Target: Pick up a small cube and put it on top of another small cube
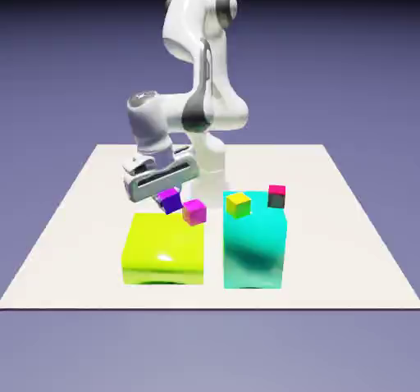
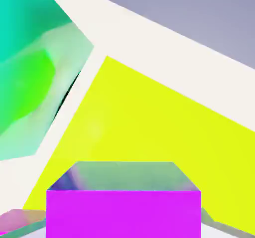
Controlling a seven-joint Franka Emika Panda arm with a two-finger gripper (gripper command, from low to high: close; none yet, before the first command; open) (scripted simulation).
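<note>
**Q:** What does the pincer hold?

**A:** My pincer is closed on the purple cube, lifted clear above the far edge of the yellow-green block. In the hand view that cube fills the bottom of the frame and hides both fingertips.

**Q:** What lies nearest?

**A:** The pink cube, just beside the held cube on the exterior view's right. It sits at the block's far right corner; a sliver of it shows at the hand view's lower left. I cannot tell whether the two cubes touch.

**Q:** Further out?

**A:** The teal block stands beside the yellow-green one, a narrow gap between them. On its top are a yellow cube and, at the far right corner, a red-and-black cube.

**Q:** Count?

**A:** Four small cubes, one of each colour; two big blocks; all on one white worktop. Only the pink cube stands close to the held one.
</note>
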